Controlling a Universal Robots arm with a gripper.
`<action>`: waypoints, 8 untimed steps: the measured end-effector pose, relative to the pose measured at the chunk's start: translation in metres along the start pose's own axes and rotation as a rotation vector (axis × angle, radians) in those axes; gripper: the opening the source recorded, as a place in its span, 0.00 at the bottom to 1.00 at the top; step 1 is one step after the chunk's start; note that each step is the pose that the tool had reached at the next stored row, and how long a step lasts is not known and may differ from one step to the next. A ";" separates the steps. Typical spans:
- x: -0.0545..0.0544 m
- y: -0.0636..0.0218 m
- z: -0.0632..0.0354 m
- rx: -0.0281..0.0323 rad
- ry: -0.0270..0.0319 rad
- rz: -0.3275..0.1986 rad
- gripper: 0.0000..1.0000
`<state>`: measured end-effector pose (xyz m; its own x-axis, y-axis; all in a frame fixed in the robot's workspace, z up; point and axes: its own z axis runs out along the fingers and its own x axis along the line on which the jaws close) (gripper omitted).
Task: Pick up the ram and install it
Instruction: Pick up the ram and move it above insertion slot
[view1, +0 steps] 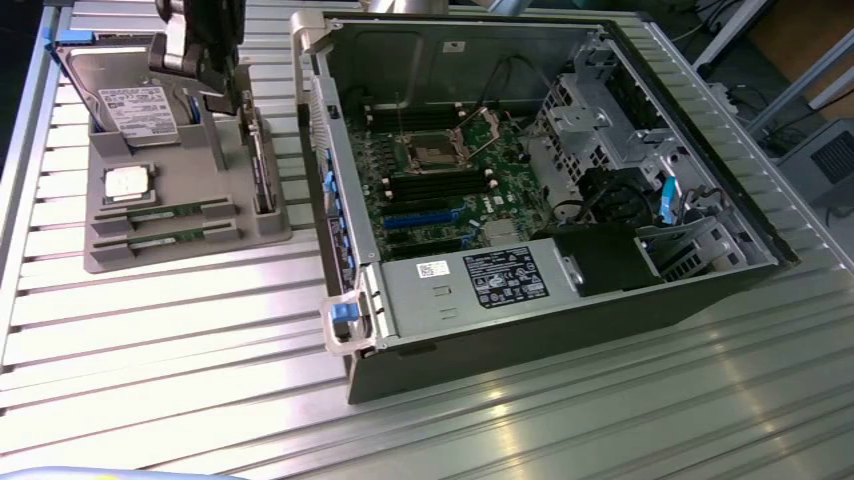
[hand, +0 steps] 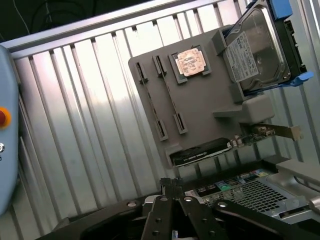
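Nothing is done yet: the ram (view1: 167, 213) lies in its slot on the holder (view1: 187, 255). The hand (hand: 171, 186) hangs above the holder, fully closed, with nothing in it.

Table (view1: 160, 350): holder tray (view1: 127, 262) at the exterior view's left, open computer case (view1: 534, 350) at its right, the two just beside each other.
On the tray: hard drive (view1: 134, 108) at the far end, processor (view1: 127, 183) in the middle, two ram sticks (view1: 167, 213) in the near slots, one behind the other; expansion card (view1: 263, 185) on edge along the side nearest the case.
In the case: motherboard (view1: 441, 170) on the floor, power supply (view1: 467, 285) at the near end.
My gripper (hand: 171, 186) hangs over the tray's far end.
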<state>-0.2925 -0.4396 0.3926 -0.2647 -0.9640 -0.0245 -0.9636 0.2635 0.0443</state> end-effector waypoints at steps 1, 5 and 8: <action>0.000 0.0000 0.0000 -0.0003 0.0005 -0.011 0.10; 0.000 0.0000 0.0000 -0.0022 0.0039 -0.086 0.10; 0.000 0.0000 0.0000 -0.0035 0.0063 -0.140 0.10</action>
<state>-0.2926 -0.4396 0.3926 -0.1275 -0.9915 -0.0244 -0.9910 0.1263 0.0443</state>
